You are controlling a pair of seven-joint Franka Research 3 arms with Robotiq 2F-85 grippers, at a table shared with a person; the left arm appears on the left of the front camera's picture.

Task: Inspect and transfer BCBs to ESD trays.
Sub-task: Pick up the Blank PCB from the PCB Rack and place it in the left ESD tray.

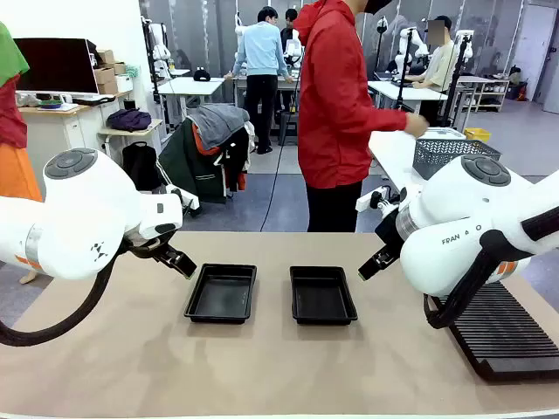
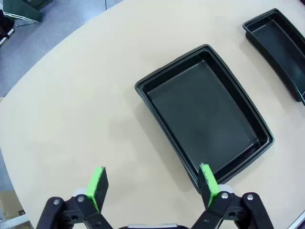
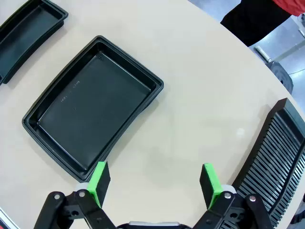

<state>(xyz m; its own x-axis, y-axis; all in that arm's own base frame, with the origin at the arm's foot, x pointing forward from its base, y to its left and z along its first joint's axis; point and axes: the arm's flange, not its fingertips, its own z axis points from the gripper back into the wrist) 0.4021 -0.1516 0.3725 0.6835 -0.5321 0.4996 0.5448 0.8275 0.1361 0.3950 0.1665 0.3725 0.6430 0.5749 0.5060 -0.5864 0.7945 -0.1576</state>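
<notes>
Two empty black ESD trays lie side by side mid-table, the left tray [image 1: 220,292] and the right tray [image 1: 322,295]. My left gripper [image 1: 180,263] hovers open just left of the left tray. In the left wrist view this tray [image 2: 205,114] sits ahead of the open left gripper [image 2: 153,186], its near corner by one green pad [image 2: 208,182]; the other tray [image 2: 281,38] lies beyond. My right gripper [image 1: 370,264] hangs open right of the right tray. In the right wrist view that tray [image 3: 93,107] lies ahead-left of the open right gripper [image 3: 155,183]. The BCBs are out of view.
A long black slotted rack [image 1: 511,336] lies along the table's right side, also seen as the rack [image 3: 271,157] in the right wrist view. A person in a red hoodie [image 1: 336,96] stands at the far edge, hand reaching toward a grey wire-mesh basket [image 1: 450,155].
</notes>
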